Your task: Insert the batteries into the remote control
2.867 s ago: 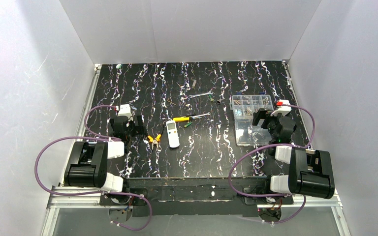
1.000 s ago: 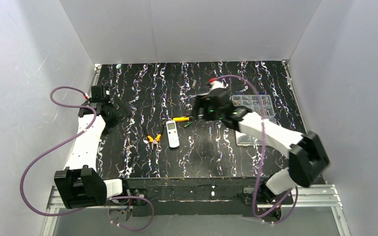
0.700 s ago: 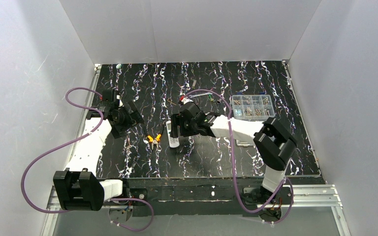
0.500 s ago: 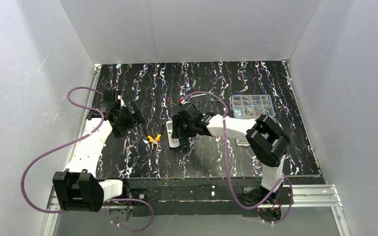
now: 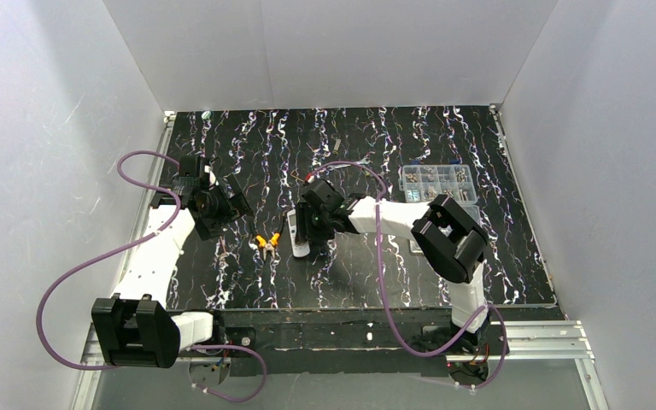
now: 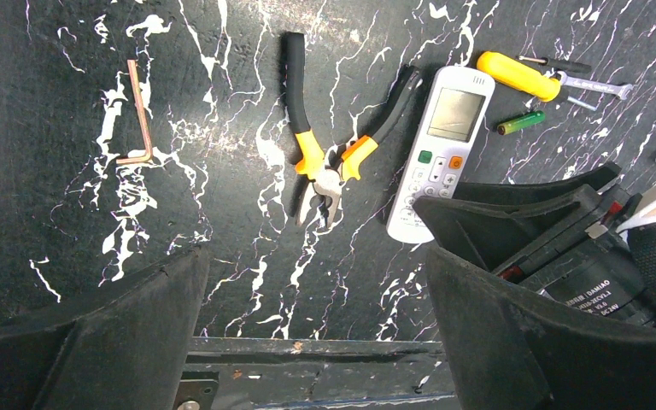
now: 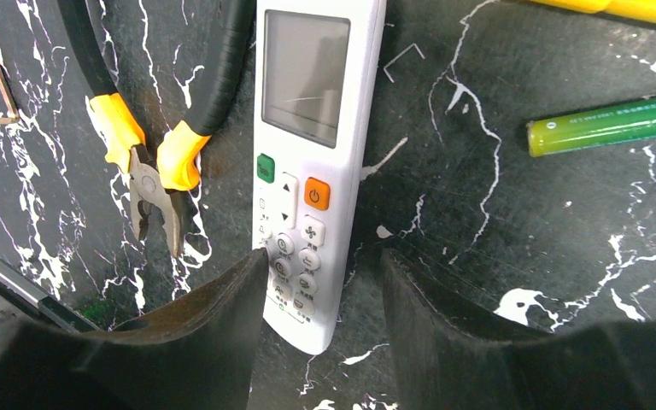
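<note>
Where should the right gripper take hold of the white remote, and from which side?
I'd grip the remote control across its narrow width at the button end, coming straight down from above. It lies flat, face up, so only its long edges give parallel faces. The pliers crowd the display end; the button end is freer, and the right gripper straddles it, jaws apart.

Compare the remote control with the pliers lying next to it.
The remote control is a white oblong slab with a display and buttons; the pliers are black and yellow with a metal nose. The remote control is one solid piece; the pliers fork into two spread handles. The right gripper, open, straddles the remote control's button end; the pliers lie outside it. Both lie flat, side by side, on the black table.
</note>
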{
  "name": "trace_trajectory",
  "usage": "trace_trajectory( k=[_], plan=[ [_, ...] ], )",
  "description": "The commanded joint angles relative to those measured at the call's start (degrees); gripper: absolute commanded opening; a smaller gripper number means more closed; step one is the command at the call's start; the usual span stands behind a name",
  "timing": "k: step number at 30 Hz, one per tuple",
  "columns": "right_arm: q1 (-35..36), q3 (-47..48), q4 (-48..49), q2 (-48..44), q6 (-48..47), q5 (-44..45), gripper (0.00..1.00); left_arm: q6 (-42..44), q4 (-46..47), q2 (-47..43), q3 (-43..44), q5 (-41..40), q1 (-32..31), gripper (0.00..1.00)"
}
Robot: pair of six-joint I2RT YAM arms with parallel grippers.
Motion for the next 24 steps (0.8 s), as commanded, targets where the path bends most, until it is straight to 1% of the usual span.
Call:
trace_trajectory(
  k=[1, 3, 6, 9, 13, 24],
  plan=[
    [0.9, 2.3, -4.6, 2.2, 0.7, 0.1, 0.58, 0.4, -4.8, -1.1, -0.6, 1.2, -0.2, 1.0],
    [1.3, 2.8, -5.5, 3.3, 0.6, 0.1, 0.58, 0.5, -4.9, -1.1, -0.6, 1.2, -0.2, 1.0],
    [2.2, 4.1, -7.4, 5.3, 0.3, 2.5, 0.57, 0.5, -5.3, -1.0, -0.4, 1.1, -0.2, 0.99],
    [2.9, 4.6, -8.5, 6.2, -0.1, 3.1, 0.53, 0.5, -5.6, -0.8, -0.3, 1.0, -0.2, 1.0],
    [3.3, 4.1, -8.3, 6.4, -0.1, 3.2, 0.51, 0.5, -6.0, -0.6, -0.2, 0.6, -0.2, 0.99],
    [5.3, 3.1, -8.3, 6.4, -2.5, 3.3, 0.4, -0.2, -6.9, 0.5, 0.3, 0.6, -0.2, 1.0]
  ],
)
